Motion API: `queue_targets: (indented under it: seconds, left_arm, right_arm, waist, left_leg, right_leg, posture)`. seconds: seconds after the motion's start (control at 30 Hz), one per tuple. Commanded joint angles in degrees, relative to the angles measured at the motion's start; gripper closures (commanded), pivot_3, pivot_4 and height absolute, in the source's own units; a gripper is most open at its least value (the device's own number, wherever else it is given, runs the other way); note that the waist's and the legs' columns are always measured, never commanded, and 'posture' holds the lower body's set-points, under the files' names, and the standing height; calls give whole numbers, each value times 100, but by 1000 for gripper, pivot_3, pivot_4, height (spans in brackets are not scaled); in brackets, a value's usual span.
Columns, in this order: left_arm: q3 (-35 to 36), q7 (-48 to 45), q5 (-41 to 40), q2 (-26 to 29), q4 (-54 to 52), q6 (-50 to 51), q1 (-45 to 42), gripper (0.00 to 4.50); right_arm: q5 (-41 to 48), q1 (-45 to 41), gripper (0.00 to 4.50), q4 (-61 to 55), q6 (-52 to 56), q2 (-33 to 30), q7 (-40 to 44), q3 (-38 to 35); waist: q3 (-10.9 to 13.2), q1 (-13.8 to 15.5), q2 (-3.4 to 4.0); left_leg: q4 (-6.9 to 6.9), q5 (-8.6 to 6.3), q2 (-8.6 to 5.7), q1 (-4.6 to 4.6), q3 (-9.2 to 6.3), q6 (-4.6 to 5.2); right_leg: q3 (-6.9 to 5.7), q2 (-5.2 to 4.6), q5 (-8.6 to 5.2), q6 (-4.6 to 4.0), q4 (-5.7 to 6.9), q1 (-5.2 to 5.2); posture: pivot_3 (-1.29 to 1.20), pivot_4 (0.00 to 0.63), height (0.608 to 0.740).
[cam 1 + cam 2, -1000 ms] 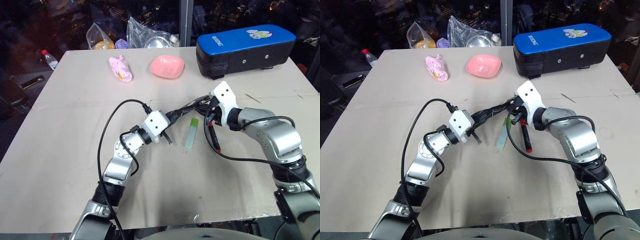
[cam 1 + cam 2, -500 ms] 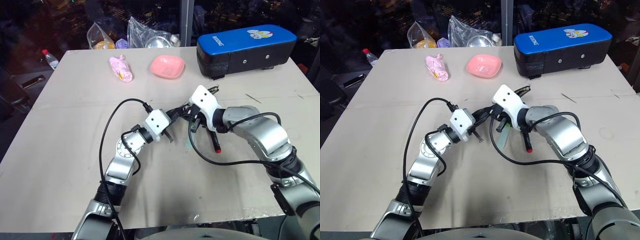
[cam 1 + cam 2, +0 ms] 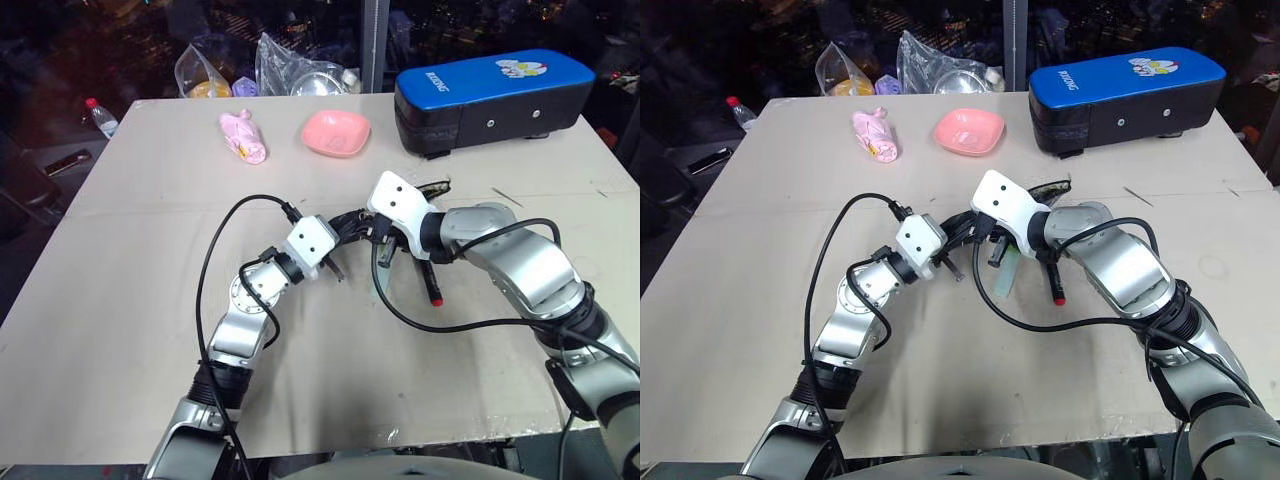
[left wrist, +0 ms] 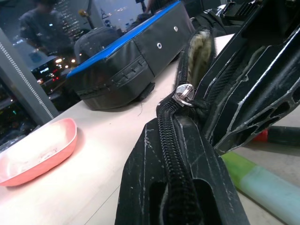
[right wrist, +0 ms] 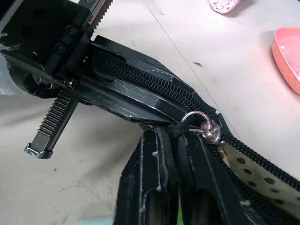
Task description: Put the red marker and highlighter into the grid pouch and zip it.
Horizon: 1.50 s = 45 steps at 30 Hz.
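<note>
The left gripper point(image 3: 338, 243) is clamped on the zipper end of the grid pouch point(image 3: 1050, 190), held above the table at frame centre. The right gripper point(image 5: 185, 140), fingers narrowly parted, sits at the zipper pull point(image 5: 206, 126). The highlighter point(image 3: 1006, 272) and red marker point(image 3: 430, 283) lie outside, directly below, long axes running toward the frame's bottom edge.

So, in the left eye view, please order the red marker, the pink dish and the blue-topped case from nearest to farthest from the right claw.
1. Red marker: on the table just right of the right claw.
2. Pink dish: well beyond the claw, toward the table's far edge.
3. Blue-topped case: farthest, at the far right.
</note>
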Motion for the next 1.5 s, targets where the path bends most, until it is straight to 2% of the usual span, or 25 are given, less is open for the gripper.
queue_targets:
  seconds: [0.03,0.1,0.2,0.3,0.4,0.5,0.53,0.6,0.87,0.97,1.03,1.23,1.27,1.37,1.4,1.5]
  left_arm:
    - [-98,-30,-23,-56,-67,-1,-111,4500]
    - [-70,-32,-37,-31,-73,12,-132,4500]
    - [-52,-63,-50,1,-93,20,-168,4500]
    - [-62,-85,-49,11,-93,8,-191,4500]
    - [-85,-100,-46,-4,-73,-5,-206,4500]
    - [-115,-115,-40,-33,-63,-17,-216,4500]
    - [-129,-124,-37,-39,-64,-26,-221,4500]
    - [-147,-132,-32,-50,-65,-31,-230,4500]
    - [-180,-129,-51,-49,-70,-85,-190,4500]
    - [-201,-152,-68,-44,-72,-109,-180,4500]
    - [-228,-227,-85,-9,-66,-157,-187,4500]
    - [-165,-485,-147,162,64,-312,-286,4500]
    - [-149,-544,-164,201,106,-349,-309,4500]
    - [-131,-689,-208,299,229,-433,-353,4500]
    - [-125,-728,-215,335,279,-470,-364,4500]
    - [-86,-770,-207,400,422,-542,-409,4500]
  right_arm:
    - [329,220,2641,-640,-27,-145,183,-490]
    - [648,423,1825,-891,264,-353,316,-922]
    - [1418,633,1825,-1256,856,-683,602,-1835]
    - [2002,555,1825,-1244,1330,-545,431,-2693]
    - [1976,429,2648,-866,1477,-238,-135,-3113]
    - [1762,450,4115,-539,1327,-60,-561,-3070]
    - [1682,446,4382,-383,1248,55,-731,-3066]
    - [1602,440,4382,-186,1142,166,-918,-3049]
    - [1132,639,4382,491,456,126,-1073,-2494]
    - [748,650,4382,667,4,-117,-864,-1884]
    - [336,559,4382,809,-514,-286,-684,-1313]
    - [-1481,232,4382,1507,-3125,-958,31,286]
    - [-1703,154,4166,1635,-3550,-1011,144,429]
    - [-2136,24,3128,1927,-4228,-1051,324,582]
    - [-2244,-8,2566,2007,-4371,-1040,357,575]
    - [-2498,-82,1244,2155,-4685,-1005,428,475]
  waist:
    - [0,12,-1]
    - [1,9,-2]
    - [2,9,-4]
    - [3,-8,-4]
    - [2,-12,-4]
    - [2,-2,-4]
    - [3,-1,-4]
    - [3,-2,-4]
    - [2,-5,-4]
    - [3,-10,-4]
    - [2,-15,-4]
    - [3,-74,-4]
    - [3,-81,-4]
    - [3,-115,-4]
    - [3,-115,-4]
    - [3,-119,-4]
  left_leg:
    - [0,0,0,-2,-1,0]
    - [2,0,-1,-7,-3,0]
    - [3,0,-2,-13,-4,0]
    - [3,0,3,-11,-3,0]
    - [1,0,14,-8,0,1]
    - [1,0,15,-8,-1,0]
    - [1,0,15,-9,1,0]
    - [1,0,12,-12,4,0]
    - [13,1,9,-56,3,-1]
    - [13,1,9,-56,3,-1]
    - [13,1,8,-56,3,-1]
    - [15,2,7,-56,3,-2]
    - [15,2,7,-56,2,-2]
    - [16,3,6,-57,2,-4]
    - [16,4,7,-56,2,-5]
    - [16,5,8,-58,1,-7]
  right_leg:
    - [-1,-1,0,0,-1,0]
    - [-4,-3,1,0,-5,0]
    - [-5,-4,1,0,-7,-3]
    - [-6,-2,3,-3,-6,-3]
    - [-6,9,6,-10,-6,-3]
    - [-7,11,7,-12,-5,-3]
    - [-6,11,7,-12,-5,-3]
    - [-3,8,8,-12,-6,-5]
    - [-4,8,13,-18,-1,-46]
    - [-5,9,13,-18,-2,-47]
    - [-6,10,13,-18,-2,-46]
    - [-8,11,13,-17,-2,-47]
    - [-9,12,13,-17,-2,-47]
    - [-9,11,13,-16,-2,-47]
    - [-9,11,13,-17,-2,-47]
    - [-10,11,13,-17,-2,-47]
  posture:
    - [0,150,740]
    - [0,150,740]
    - [0,150,740]
    - [0,150,740]
    - [0,150,740]
    - [0,150,740]
    - [0,150,740]
    - [0,150,740]
    - [0,150,740]
    - [0,150,740]
    - [0,150,740]
    - [0,150,740]
    - [0,150,740]
    - [0,150,740]
    - [0,150,740]
    - [0,150,740]
